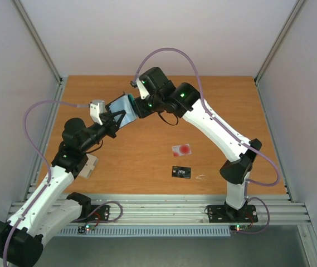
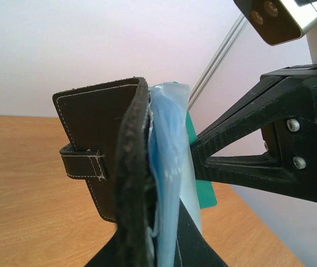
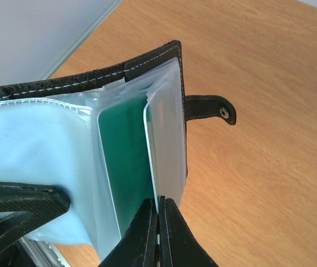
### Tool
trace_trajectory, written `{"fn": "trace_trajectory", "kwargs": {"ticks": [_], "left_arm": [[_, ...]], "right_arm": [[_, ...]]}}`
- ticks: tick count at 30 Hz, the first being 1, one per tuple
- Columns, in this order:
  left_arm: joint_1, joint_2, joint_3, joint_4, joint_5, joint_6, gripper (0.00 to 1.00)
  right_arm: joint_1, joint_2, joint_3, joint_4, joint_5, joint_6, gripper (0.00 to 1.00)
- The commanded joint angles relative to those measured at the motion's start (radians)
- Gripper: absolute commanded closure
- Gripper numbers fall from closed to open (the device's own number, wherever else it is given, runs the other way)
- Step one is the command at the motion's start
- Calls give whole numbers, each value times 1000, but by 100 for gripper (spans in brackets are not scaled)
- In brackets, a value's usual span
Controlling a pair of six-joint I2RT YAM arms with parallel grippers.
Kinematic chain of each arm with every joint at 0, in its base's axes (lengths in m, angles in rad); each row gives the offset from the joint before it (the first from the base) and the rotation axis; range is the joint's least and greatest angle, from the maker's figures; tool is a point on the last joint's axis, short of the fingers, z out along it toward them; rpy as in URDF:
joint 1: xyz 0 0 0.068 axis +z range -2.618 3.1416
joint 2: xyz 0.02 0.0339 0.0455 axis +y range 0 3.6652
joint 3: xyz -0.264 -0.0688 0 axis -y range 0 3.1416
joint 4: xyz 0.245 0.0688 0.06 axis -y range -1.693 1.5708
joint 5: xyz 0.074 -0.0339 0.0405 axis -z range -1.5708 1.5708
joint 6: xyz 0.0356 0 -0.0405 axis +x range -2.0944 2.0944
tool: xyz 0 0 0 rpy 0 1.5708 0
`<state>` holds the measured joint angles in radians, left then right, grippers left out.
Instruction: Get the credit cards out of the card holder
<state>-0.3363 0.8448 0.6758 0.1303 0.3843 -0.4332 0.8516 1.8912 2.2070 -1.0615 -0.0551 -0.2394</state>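
The card holder (image 1: 123,107) is held open in the air over the far middle of the table. My left gripper (image 1: 113,119) is shut on it from the near left; in the left wrist view its black cover (image 2: 100,150) and pale blue sleeves (image 2: 166,167) rise from my jaws. My right gripper (image 3: 158,210) is shut on the edge of a teal-green card (image 3: 125,161) that sits in a clear sleeve of the holder (image 3: 147,64). That card also shows in the left wrist view (image 2: 204,192). A whitish card with a red spot (image 1: 182,149) and a black card (image 1: 181,172) lie on the table.
A small thin wire-like thing (image 1: 201,177) lies right of the black card. A beige object (image 1: 89,166) lies under my left arm. Metal frame posts (image 1: 38,41) stand at the table's far corners, and grey walls close in both sides.
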Motion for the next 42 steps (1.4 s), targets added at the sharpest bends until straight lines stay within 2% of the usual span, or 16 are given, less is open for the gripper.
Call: {"fn": "trace_trajectory", "kwargs": {"ticks": [1,4,7,8,14,20,25,32,42], "left_arm": [[-2,5,-13,-31,-22,34,100],[-3,3,-15,3,-6,19,100],[-3,6,0,45,16,-39,100],[-3,6,10,54,26,-57,100],[-10,6,44,82,74,-133,100],[-12,13,50,65,54,-133,100],[-12,16,48,59,47,-136,100],[-12,25,45,44,30,-124,100],[-13,34,43,39,27,-112,100]], "right_arm": [[-8,-64,27,53,-20,27,99],[-8,-54,-9,75,-39,15,99],[-8,-44,-36,118,-209,-3,97],[-8,-39,-33,111,-220,-2,96],[-8,-66,-109,148,-87,-21,96],[-5,-61,-102,141,-20,-32,88],[0,-61,-107,136,23,-47,99],[13,-67,-96,117,96,-52,90],[21,-65,-94,112,136,-68,99]]}}
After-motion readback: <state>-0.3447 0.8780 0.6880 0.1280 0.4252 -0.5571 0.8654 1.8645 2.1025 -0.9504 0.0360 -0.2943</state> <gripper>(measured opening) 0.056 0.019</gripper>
